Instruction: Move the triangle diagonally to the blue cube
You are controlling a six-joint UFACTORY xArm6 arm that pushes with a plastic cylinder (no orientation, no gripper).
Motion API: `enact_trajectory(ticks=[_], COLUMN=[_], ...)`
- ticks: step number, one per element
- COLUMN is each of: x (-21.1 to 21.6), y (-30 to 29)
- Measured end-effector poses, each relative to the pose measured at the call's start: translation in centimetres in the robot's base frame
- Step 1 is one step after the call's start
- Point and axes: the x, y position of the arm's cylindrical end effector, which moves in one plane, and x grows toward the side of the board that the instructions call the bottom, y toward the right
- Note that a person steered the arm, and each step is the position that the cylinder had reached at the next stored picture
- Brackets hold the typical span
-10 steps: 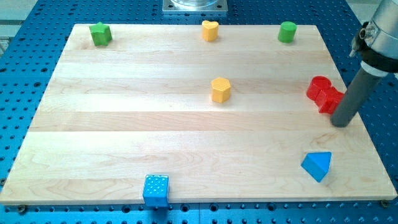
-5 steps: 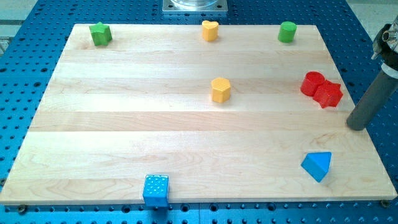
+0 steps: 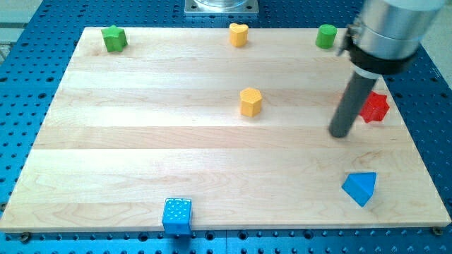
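Near the view's right side, above the lower-right corner of the pale wooden board (image 3: 141, 155): my tip (image 3: 341, 133), lower end of a straight dark rod, resting on the wood with no jaws to open or clench. Just to its right and slightly higher, partly hidden behind the rod: a red block (image 3: 374, 107), shape hard to make out. Well below the tip, toward the view's bottom right: the blue triangular block (image 3: 360, 188), apart from the tip and from every other piece, one corner pointing toward the view's left, another down toward the board's near edge, flat right side roughly upright in the frame; long axis not clear from this angle. Far across at the view's bottom left of centre, right at the board's near edge: the blue cube with pale dots (image 3: 176, 215). At mid-board: a yellow hexagonal block (image 3: 251, 102), well left of the tip. Along the view's top edge, left to right: a green star-like block (image 3: 113, 38), a yellow heart-shaped block (image 3: 239, 34), a green cylinder (image 3: 325, 36). Around the board on all sides: a blue perforated table top (image 3: 42, 49). No containers among the pieces; each block sitting directly on the wood.
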Motion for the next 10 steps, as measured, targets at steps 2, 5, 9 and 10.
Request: enact_trajectory(ticks=[2, 5, 9, 10], x=[5.0, 12.4, 6.0, 4.9], y=[6.0, 2.8, -14.1, -18.4])
